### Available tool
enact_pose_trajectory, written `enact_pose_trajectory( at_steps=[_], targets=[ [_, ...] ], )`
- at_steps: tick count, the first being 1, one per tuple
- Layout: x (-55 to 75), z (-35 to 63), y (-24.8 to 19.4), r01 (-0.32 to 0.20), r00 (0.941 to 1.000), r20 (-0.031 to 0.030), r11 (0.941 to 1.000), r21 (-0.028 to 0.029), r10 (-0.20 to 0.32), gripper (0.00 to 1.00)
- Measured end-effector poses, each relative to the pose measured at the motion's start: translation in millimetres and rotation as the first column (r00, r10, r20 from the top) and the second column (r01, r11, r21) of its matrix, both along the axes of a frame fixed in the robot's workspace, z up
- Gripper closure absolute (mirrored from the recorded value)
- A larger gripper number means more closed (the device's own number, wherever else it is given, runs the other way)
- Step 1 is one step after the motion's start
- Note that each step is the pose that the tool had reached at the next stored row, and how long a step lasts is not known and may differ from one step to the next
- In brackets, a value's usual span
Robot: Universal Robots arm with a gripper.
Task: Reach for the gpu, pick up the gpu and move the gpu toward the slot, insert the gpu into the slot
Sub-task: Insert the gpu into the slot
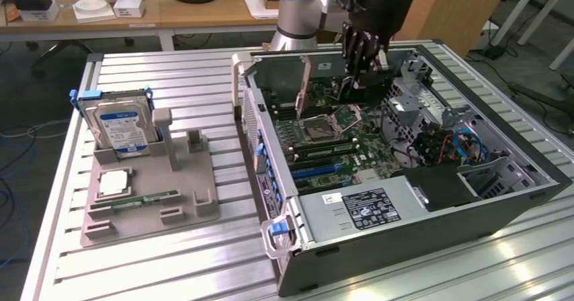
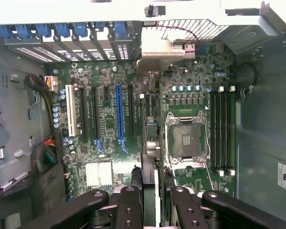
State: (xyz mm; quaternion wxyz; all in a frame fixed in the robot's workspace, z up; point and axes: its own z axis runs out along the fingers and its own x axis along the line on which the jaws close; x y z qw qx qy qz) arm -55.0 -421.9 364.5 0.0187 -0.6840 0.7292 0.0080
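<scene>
The gpu [image 2: 150, 136] appears edge-on in the wrist view, a thin card running down the middle of the motherboard, its silver bracket [image 2: 157, 50] toward the case's rear wall. My gripper [image 2: 150, 177] is shut on the card's near end, one black finger on each side. The card hangs between the row of black expansion slots with the long blue slot [image 2: 119, 114] and the CPU socket [image 2: 187, 138]. Whether its edge touches a slot I cannot tell. In the exterior view my gripper [image 1: 361, 72] reaches down into the far part of the open computer case [image 1: 502, 207].
A grey fixture [image 1: 148, 200] on the exterior view's left carries the blue-labelled hard drive [image 1: 121, 130] and a memory stick [image 1: 134, 200]. Inside the case are memory slots [image 2: 221, 129], cable bundles [image 2: 47, 152] and the power supply [image 1: 367, 210]. Case walls stand all around the board.
</scene>
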Motion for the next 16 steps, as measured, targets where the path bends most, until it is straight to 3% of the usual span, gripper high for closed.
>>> enact_pose_trajectory(
  at_steps=[4,5,7,8,16],
  targets=[
    [-2.0,-4.5,-0.5,0.0,1.0,0.0026,1.0,0.0,0.0,0.73],
    [-2.8,-5.1,-0.6,0.0,1.0,0.0071,1.0,-0.0002,0.0,0.73],
    [-4.7,-6.2,-0.6,0.0,0.9997,0.0226,1.0,0.0,0.0,0.73],
    [-5.3,-7.0,-0.6,0.0,0.9996,0.0266,1.0,0.0001,0.0,0.73],
    [-6.4,-14.3,-4.1,0.019,0.9994,0.0277,0.9998,-0.0001,-0.019,0.73]
  ],
)
